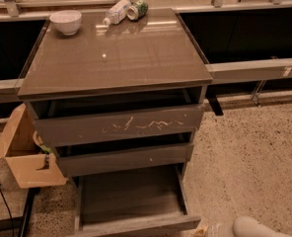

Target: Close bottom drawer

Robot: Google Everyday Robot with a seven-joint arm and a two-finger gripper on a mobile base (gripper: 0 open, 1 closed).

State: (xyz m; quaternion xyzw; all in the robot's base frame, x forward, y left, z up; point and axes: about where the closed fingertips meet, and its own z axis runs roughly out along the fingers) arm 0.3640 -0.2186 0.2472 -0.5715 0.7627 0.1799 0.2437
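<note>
Bottom drawer [131, 199] open; gripper [203, 229] (apparently) beside it.

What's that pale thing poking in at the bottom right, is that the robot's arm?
Yes. The arm is a smooth, rounded, off-white tube; no cables or markings show. Its gripper, a small pale tip, sits at the picture's bottom edge, just right of the front corner of the bottom drawer, and is mostly cut off.

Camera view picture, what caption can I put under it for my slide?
Bottom drawer of the cabinet pulled wide open, with the robot's gripper low beside its front corner.
</note>
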